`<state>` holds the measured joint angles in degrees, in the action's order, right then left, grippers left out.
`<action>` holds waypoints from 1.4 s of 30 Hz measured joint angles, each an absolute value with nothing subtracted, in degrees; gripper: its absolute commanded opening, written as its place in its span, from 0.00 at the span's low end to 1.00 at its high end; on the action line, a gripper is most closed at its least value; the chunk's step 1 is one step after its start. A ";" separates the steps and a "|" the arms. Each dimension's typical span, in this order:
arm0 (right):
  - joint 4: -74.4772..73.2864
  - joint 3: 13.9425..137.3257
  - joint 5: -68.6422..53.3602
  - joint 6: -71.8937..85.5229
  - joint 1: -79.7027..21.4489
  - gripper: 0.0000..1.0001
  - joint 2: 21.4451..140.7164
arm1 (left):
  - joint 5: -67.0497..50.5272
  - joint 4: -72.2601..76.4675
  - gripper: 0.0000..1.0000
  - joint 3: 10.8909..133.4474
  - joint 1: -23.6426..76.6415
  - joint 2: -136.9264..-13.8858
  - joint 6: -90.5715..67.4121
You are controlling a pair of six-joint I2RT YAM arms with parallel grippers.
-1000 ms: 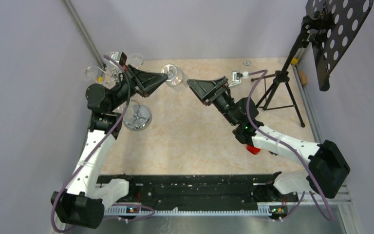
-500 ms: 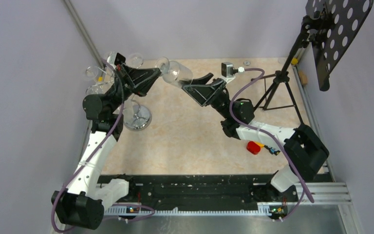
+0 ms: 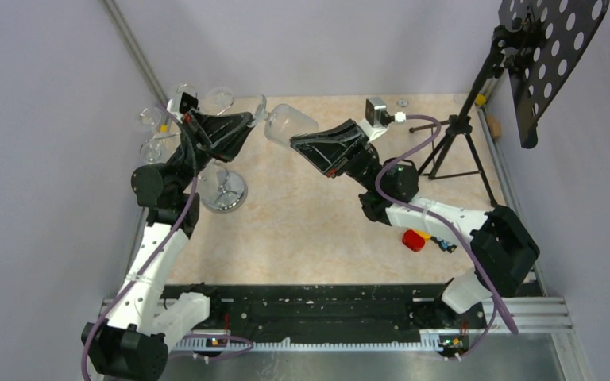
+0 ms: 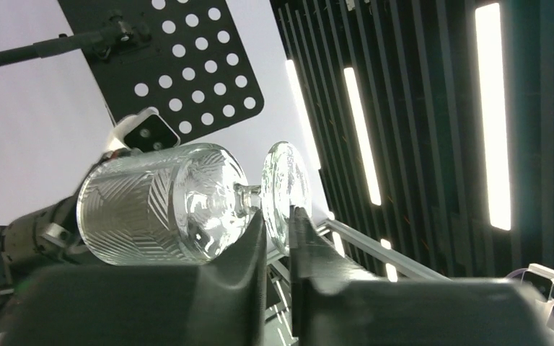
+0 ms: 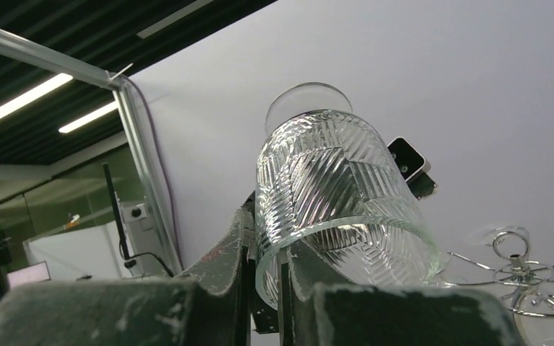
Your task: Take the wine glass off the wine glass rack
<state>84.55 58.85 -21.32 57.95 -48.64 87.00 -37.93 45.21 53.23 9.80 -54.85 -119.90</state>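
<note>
A clear patterned wine glass [image 3: 290, 123] lies sideways in the air between my two arms, off the chrome wine glass rack [image 3: 224, 193]. My right gripper [image 3: 295, 145] is shut on the rim of the bowl [image 5: 332, 187], with one finger inside the bowl and one outside [image 5: 267, 252]. The glass's round foot [image 4: 286, 184] sits between the fingers of my left gripper [image 4: 278, 216]. Those jaws stand slightly parted, with a sliver of light beside the foot. In the top view the left gripper [image 3: 252, 117] is just right of the rack's arms.
Other clear glasses [image 3: 152, 117] hang on the rack's looping arms at the back left. A black tripod music stand [image 3: 461, 151] with a perforated plate [image 3: 552, 48] stands at the back right. A small red object [image 3: 413, 240] lies by the right arm.
My right gripper moved in from the right and closed on the bowl's rim. The left jaws, tight on the foot before, have parted a little. The glass turned further onto its side.
</note>
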 measured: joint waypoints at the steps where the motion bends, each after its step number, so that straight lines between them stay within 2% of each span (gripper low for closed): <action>1: 84.07 58.98 -21.39 57.21 -48.86 0.00 86.48 | -37.60 45.21 0.44 53.23 9.80 -54.72 -119.81; 3: 82.54 58.98 -21.34 55.48 -49.34 0.00 85.25 | -37.56 43.86 0.58 53.25 9.80 -54.28 -119.17; 5: 80.68 58.98 -21.28 53.87 -49.60 0.00 84.29 | -37.58 41.69 0.67 53.34 9.80 -53.89 -117.43; 11: 68.84 58.96 -17.74 47.55 -49.78 0.00 80.18 | -36.93 31.90 0.77 54.65 9.54 -52.38 -106.69; 14: 56.23 59.79 -12.99 42.87 -49.80 0.00 77.08 | -36.32 24.36 0.79 55.18 9.54 -50.76 -98.32; 21: 21.52 70.00 4.36 30.85 -51.31 0.00 76.62 | -33.36 4.56 0.79 59.96 9.54 -48.75 -75.77; 30: -13.39 85.38 21.52 19.90 -52.31 0.00 88.40 | -31.57 -14.09 0.79 71.13 9.54 -50.04 -51.96; 36: -33.54 100.01 20.93 15.18 -47.72 0.00 100.18 | -29.02 -22.04 0.79 74.39 9.54 -50.28 -41.69; 42: -44.25 106.06 16.34 11.90 -39.99 0.00 109.51 | -25.30 -28.95 0.79 76.05 9.54 -50.28 -35.38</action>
